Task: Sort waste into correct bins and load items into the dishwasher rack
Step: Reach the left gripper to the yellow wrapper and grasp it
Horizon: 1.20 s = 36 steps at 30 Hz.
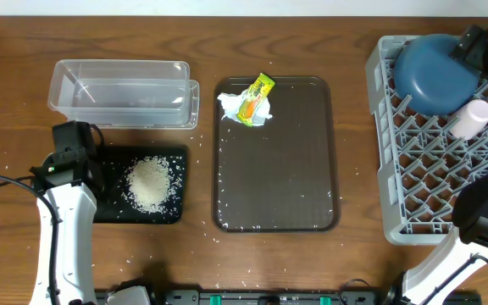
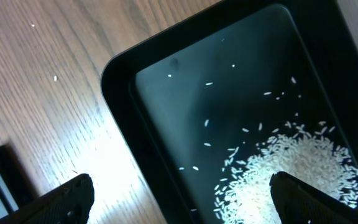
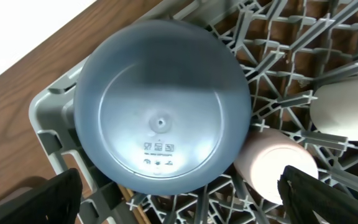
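While the rice heap (image 1: 149, 185) sits in the black tray (image 1: 173, 156) at the table's 8 o'clock, stray grains lie on the tray floor at the heap's 10 o'clock in the left wrist view, and more dot the wood around the brown tray (image 1: 278, 169).

Crumpled tissue with yellow-green wrapper (image 1: 250, 105): on the brown tray, at its 12 o'clock end, table centre.

Clear tub (image 1: 59, 85): at 12 o'clock of the black tray, just beside it. Contents can't be made out.

Dishwasher rack (image 1: 422, 182): table's 3 o'clock. Dark-blue dish (image 3: 160, 118) lies upside down at the rack's 12 o'clock end, base up. Pink cup (image 3: 272, 168) upside down at the dish's 4 o'clock, touching it. White cup (image 3: 347, 106) just beside the pink one, further toward 3 o'clock.

Left gripper (image 2: 185, 199): jaws spread wide, nothing held, above the black tray's 9 o'clock edge. One fingertip is over bare wood, the other over the rice.

Right gripper (image 3: 188, 196): jaws fully apart, nothing held, above the upturned dish, fingertips straddling its lower rim in the right wrist view. Contact with the dish can't be confirmed.
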Available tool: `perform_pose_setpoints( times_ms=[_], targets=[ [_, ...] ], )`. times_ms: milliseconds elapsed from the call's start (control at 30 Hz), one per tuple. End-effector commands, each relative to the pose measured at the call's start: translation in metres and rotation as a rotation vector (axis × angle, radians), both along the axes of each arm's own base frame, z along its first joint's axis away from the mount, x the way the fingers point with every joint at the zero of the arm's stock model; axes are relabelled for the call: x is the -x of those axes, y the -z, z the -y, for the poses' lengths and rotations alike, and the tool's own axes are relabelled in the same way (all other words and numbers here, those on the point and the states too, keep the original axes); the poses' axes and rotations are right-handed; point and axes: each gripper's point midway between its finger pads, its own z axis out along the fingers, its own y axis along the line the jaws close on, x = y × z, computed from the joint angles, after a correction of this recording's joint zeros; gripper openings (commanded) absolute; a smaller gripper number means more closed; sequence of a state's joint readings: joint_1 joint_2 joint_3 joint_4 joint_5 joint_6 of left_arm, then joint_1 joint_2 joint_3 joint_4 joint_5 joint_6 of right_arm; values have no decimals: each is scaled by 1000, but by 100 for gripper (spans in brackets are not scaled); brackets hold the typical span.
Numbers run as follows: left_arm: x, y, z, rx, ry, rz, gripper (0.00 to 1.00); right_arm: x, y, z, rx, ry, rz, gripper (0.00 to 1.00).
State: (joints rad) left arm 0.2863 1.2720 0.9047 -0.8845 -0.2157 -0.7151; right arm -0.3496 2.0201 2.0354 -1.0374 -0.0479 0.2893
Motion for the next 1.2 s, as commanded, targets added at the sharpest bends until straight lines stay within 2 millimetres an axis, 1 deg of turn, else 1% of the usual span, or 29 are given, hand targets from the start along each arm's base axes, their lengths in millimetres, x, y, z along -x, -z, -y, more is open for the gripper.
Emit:
perform_pose_setpoints(
  times_ms=[0,33,100,167,233,300,367,467,500,533,567,700,767,833,900,933,1000,1100,1167],
  targets=[
    [-8,8,39,236,23,47,93,2,-16,1,12,12,31,99],
    [-10,8,58,344,44,63,93,2,-16,1,12,12,31,99],
    [-15,1,100,582,99,107,93,2,-16,1,12,12,31,99],
    [-10,-8,130,731,206,108,93,2,-16,1,12,12,31,99],
    [-13,-21,156,833,366,158,93,2,-16,1,12,12,31,99],
    [-15,-34,180,899,517,206,93,2,-16,1,12,12,31,99],
    [-16,-42,198,897,610,217,93,2,-16,1,12,12,31,99],
    [-24,-60,223,831,774,262,93,2,-16,1,12,12,31,99],
    [-31,-69,234,775,847,293,93,2,-16,1,12,12,31,98],
    [-36,-74,240,731,889,307,93,2,-16,1,12,12,31,99],
    [-42,-82,249,649,940,320,93,2,-16,1,12,12,31,99],
    [-62,-111,275,398,1072,344,93,2,-16,1,12,12,31,99],
    [-76,-123,292,286,1171,348,93,2,-16,1,12,12,31,99],
    [-92,-127,307,208,1240,336,93,2,-16,1,12,12,31,99],
    [-111,-124,321,159,1278,317,93,2,-16,1,12,12,31,99],
    [-128,-118,326,118,1270,311,93,2,-16,1,12,12,31,99],
    [-157,-107,328,29,1235,322,93,2,-16,1,12,12,31,99],
    [-198,-84,323,-117,1170,342,93,2,-16,1,12,12,31,99],
    [-212,-67,328,-135,1159,342,93,2,-16,1,12,12,31,99]
  ],
)
